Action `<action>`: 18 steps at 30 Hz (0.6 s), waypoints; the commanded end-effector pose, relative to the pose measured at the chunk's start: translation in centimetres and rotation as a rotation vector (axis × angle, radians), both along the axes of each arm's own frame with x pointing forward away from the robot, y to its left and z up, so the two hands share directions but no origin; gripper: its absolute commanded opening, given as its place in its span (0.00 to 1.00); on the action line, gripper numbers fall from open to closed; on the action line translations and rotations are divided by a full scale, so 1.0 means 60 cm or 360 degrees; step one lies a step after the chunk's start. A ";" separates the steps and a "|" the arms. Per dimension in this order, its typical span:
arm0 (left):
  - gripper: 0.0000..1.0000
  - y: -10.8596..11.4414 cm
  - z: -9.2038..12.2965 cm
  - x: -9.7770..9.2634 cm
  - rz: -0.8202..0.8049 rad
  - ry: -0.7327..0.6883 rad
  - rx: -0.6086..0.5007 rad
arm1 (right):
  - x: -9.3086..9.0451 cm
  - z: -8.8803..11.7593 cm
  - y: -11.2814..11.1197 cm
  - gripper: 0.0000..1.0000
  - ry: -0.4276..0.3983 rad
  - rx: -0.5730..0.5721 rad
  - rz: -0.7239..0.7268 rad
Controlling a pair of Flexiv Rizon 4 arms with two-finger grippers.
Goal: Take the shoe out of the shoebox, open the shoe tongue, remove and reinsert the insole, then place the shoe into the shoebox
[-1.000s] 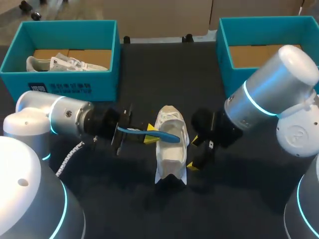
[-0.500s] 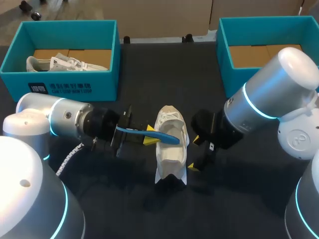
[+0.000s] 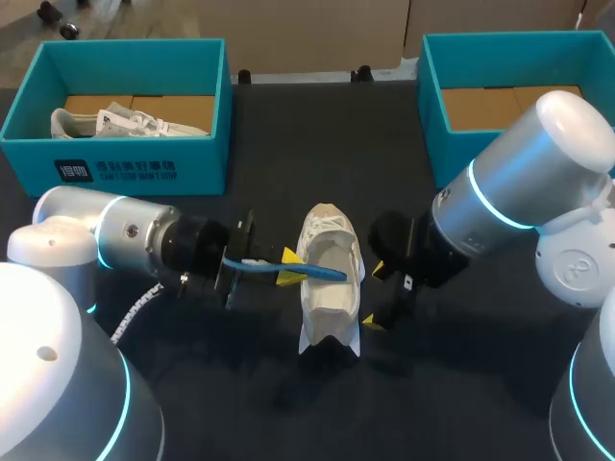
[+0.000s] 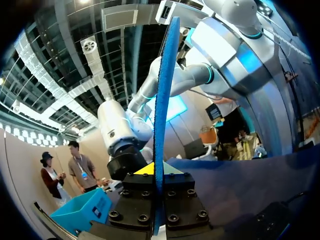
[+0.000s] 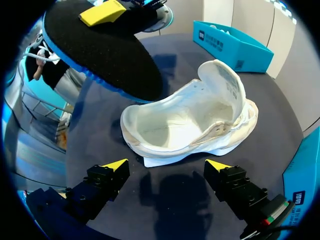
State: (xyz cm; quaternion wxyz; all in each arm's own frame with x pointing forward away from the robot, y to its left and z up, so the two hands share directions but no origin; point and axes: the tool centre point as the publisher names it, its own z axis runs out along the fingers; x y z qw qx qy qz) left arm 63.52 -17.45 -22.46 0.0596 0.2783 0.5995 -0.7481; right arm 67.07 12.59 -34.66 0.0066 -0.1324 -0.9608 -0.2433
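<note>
Left end effector [image 3: 288, 267] grips the insole [image 3: 325, 271] above the shoe [image 3: 328, 309].

The shoe [image 3: 330, 288] is white, the insole [image 5: 100, 55] black with blue edge, the shoebox [image 3: 135, 154] teal, the table [image 3: 317, 134] black.

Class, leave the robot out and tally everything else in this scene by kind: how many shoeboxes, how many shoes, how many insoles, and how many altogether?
Teal shoeboxes: 2
White shoes: 2
Blue-edged insole: 1
Total: 5
</note>
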 end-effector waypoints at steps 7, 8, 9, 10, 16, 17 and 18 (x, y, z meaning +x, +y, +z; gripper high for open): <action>0.00 -0.010 -0.034 -0.002 0.0002 -0.0064 -0.0038 | 0.001 -0.002 0.001 1.00 0.0000 -0.0009 0.0001; 0.00 -0.011 -0.034 -0.002 -0.0003 -0.0064 -0.0039 | 0.002 -0.002 0.001 1.00 -0.0001 -0.0013 0.0008; 0.00 -0.011 -0.035 -0.001 -0.0003 -0.0075 -0.0043 | 0.003 -0.002 0.001 1.00 0.0000 -0.0031 0.0016; 0.00 -0.010 -0.036 -0.001 0.0000 -0.0080 -0.0041 | 0.004 -0.001 0.002 1.00 0.0004 -0.0043 0.0018; 0.00 -0.011 -0.043 0.001 0.0015 -0.0090 -0.0035 | 0.006 0.002 0.001 1.00 0.0008 -0.0076 0.0020; 0.00 -0.011 -0.045 0.001 0.0018 -0.0087 -0.0034 | 0.006 0.003 0.000 1.00 0.0006 -0.0078 0.0020; 0.00 -0.011 -0.046 0.000 0.0019 -0.0086 -0.0033 | 0.006 0.003 0.000 1.00 0.0003 -0.0082 0.0017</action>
